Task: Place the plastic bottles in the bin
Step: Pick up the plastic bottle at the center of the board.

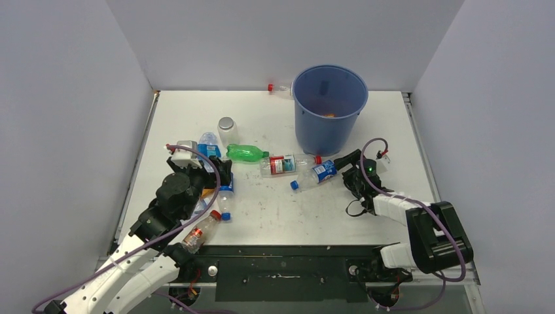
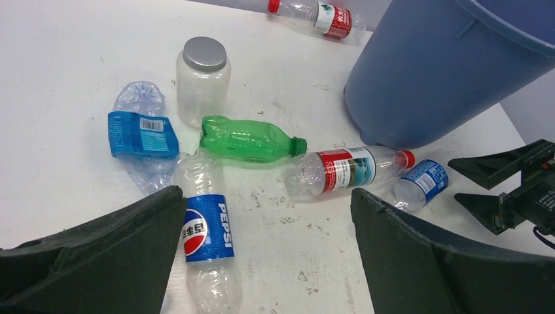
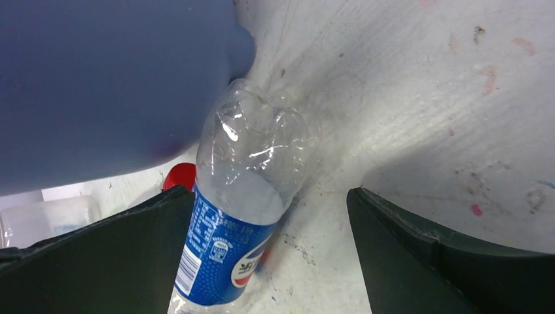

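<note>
Lying flat: small Pepsi bottle point(image 3: 235, 216), round bottom end toward blue bin point(image 3: 98, 78), just beside it. Right over it: right gripper point(image 3: 269, 196), jaws wide, one finger each side of bottle's long body, holding nothing. Farther off: left gripper point(image 2: 267, 196), wide too, holding nothing.

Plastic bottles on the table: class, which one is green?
The green bottle, lying on its side beside the silver-lidded jar; it alone has a green body and a green cap.

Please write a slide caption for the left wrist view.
Open left gripper by a Pepsi bottle; a green bottle lies near the silver-lidded jar.
</note>
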Controlling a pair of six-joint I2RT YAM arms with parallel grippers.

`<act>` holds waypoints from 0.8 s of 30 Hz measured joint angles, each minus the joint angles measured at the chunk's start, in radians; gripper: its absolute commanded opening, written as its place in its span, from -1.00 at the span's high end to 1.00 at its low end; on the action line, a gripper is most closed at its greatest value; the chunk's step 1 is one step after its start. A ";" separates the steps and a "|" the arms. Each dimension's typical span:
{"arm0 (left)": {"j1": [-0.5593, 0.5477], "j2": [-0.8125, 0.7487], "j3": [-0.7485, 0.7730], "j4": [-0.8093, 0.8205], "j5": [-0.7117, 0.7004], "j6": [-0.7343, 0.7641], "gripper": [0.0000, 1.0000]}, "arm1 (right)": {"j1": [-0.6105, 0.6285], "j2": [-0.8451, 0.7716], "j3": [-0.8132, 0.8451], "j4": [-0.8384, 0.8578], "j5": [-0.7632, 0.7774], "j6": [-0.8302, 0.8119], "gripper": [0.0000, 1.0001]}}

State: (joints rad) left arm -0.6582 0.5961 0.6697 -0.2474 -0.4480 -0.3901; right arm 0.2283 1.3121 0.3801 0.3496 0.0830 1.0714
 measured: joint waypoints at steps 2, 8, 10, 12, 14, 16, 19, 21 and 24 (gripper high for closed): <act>0.000 0.000 0.000 -0.005 0.001 -0.002 -0.92 | -0.001 0.048 0.018 0.026 -0.007 0.010 -0.79; 0.000 -0.004 0.000 -0.004 0.004 -0.008 -0.92 | -0.015 0.161 0.053 0.125 -0.037 0.039 -0.91; 0.000 -0.003 0.000 -0.005 0.005 -0.009 -0.92 | -0.018 0.195 0.061 0.172 -0.049 0.048 -0.97; 0.000 -0.003 0.000 -0.005 0.007 -0.010 -0.92 | -0.019 0.224 0.064 0.221 -0.060 0.053 -0.86; 0.000 -0.003 0.000 -0.004 0.008 -0.010 -0.92 | -0.019 0.249 0.064 0.265 -0.077 0.061 -0.75; 0.000 -0.004 0.000 -0.004 0.009 -0.010 -0.92 | -0.019 0.266 0.064 0.291 -0.091 0.066 -0.60; 0.000 -0.003 0.000 -0.004 0.012 -0.011 -0.92 | -0.019 0.279 0.057 0.313 -0.105 0.067 -0.34; 0.000 -0.004 0.000 -0.004 0.015 -0.011 -0.93 | -0.019 0.283 0.040 0.333 -0.115 0.068 -0.18; 0.000 -0.004 0.000 -0.004 0.019 -0.013 -0.92 | -0.019 0.282 0.013 0.363 -0.129 0.066 0.00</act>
State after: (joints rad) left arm -0.6582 0.5922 0.6697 -0.2512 -0.4294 -0.4026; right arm 0.2089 1.5936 0.3927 0.7128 -0.0463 1.1378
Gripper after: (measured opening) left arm 0.962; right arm 0.590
